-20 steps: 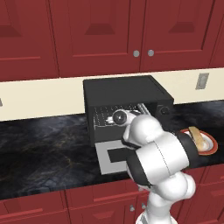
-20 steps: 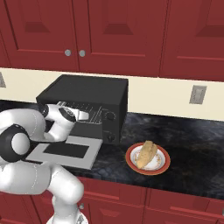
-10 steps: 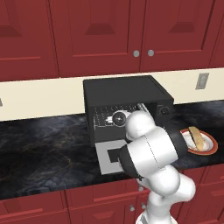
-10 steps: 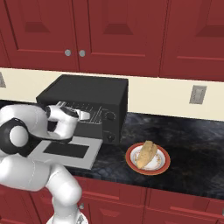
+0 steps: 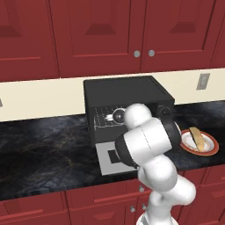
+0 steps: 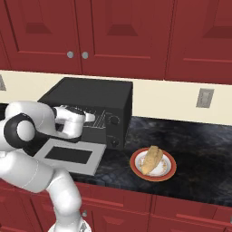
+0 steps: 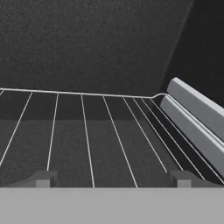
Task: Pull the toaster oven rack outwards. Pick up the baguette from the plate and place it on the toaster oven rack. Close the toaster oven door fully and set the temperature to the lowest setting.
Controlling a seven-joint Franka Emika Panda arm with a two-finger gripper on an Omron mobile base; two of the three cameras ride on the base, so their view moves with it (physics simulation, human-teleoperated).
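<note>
Hand view looks along the toaster oven rack [image 7: 87, 131], its wires running between the hand's [image 7: 113, 178] spread, empty fingertips [image 7: 43, 178]. To pull well, I'd clamp the front wire squarely and draw straight out over the lowered toaster oven door [image 6: 72, 155]. Beside it on the counter [image 6: 199, 163], the plate [image 6: 168, 170] carries the baguette [image 6: 151, 159].

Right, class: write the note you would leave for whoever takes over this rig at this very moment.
Tool: inside the toaster oven just above the toaster oven rack, fingers apart, holding nothing.
Toaster oven door: folded down flat.
Baguette: on the plate, on the counter to the oven's right.
Done: door open, tool at the rack.
Left: pull the rack out, move the baguette onto it, shut the door, turn the temperature to lowest.
</note>
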